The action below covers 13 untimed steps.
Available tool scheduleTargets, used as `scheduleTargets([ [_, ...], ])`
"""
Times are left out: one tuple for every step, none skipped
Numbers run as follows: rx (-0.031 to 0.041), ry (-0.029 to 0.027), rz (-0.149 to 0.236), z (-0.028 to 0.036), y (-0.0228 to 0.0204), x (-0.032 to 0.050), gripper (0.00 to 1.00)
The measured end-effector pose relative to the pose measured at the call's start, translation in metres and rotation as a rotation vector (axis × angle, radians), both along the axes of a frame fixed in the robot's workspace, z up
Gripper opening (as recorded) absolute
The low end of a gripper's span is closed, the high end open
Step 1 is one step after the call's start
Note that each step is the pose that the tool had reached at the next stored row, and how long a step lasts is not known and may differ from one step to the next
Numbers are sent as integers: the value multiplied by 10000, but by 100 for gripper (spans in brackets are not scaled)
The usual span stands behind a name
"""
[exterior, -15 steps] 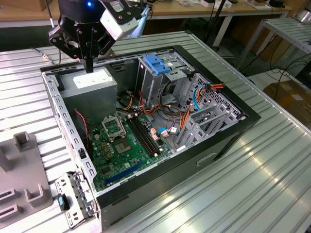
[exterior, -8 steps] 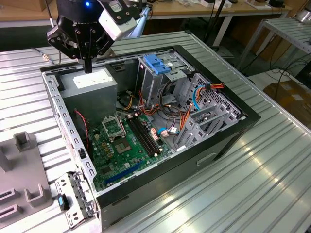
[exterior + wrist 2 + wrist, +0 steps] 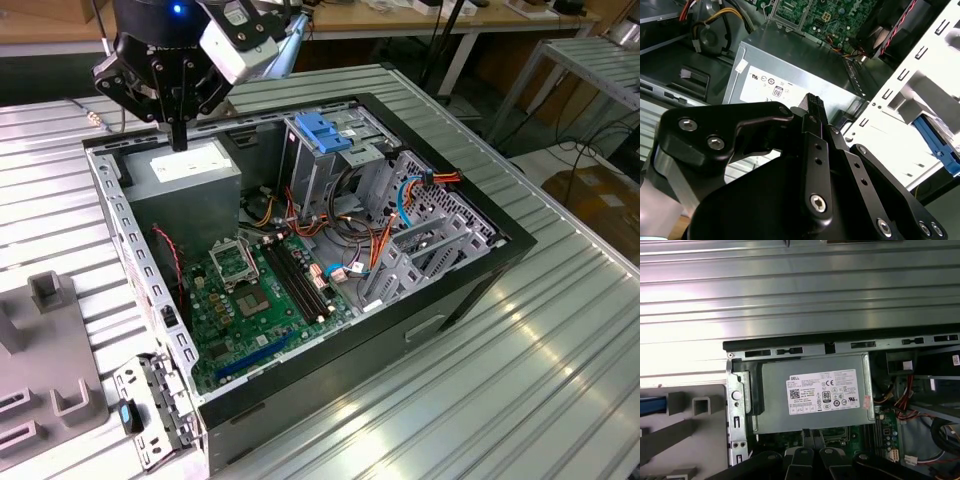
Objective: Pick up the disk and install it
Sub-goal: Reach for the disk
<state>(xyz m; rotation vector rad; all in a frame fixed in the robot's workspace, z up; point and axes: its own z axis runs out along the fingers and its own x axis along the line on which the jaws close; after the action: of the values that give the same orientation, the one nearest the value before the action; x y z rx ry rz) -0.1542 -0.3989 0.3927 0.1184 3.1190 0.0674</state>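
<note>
My gripper [image 3: 180,138] hangs over the back corner of the open computer case [image 3: 480,270], just above the grey power-supply box [image 3: 190,168]. Its black fingers [image 3: 813,107] are pressed together and hold nothing. In the first wrist view the box's white sticker [image 3: 824,391] lies just above the fingertips [image 3: 812,460] in the picture. The disk's labelled face is out of view. A blue plastic strip [image 3: 940,145] shows beyond the case's side wall, next to a grey fixture [image 3: 695,405]; I cannot tell whether it belongs to the disk.
Inside the case are the green motherboard [image 3: 255,290], bundles of orange and red cables [image 3: 375,240] and a metal drive cage with a blue latch [image 3: 325,135]. A grey slotted fixture [image 3: 45,385] and a loose metal bracket [image 3: 150,410] lie on the ribbed table [image 3: 520,390] at the exterior view's left.
</note>
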Motion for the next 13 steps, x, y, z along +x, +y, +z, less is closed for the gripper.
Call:
scheduleTargets([
  [0, 5, 0, 0, 0, -4, 11],
  [-1, 7, -1, -1, 0, -8, 11],
  [0, 10, -1, -1, 0, -13, 11],
  [0, 12, 0, -2, 0, -16, 11],
  [0, 18, 1, -2, 0, -21, 11],
  [-1, 22, 0, -3, 0, -26, 11],
  [0, 24, 0, -3, 0, -28, 11],
  [0, 29, 0, -4, 0, -34, 11],
  [-1, 36, 0, -4, 0, -39, 11],
  [0, 37, 0, -4, 0, -42, 11],
  [0, 39, 0, -5, 0, -46, 11],
  [0, 41, 0, -5, 0, -47, 11],
  [0, 44, 0, -5, 0, -51, 11],
])
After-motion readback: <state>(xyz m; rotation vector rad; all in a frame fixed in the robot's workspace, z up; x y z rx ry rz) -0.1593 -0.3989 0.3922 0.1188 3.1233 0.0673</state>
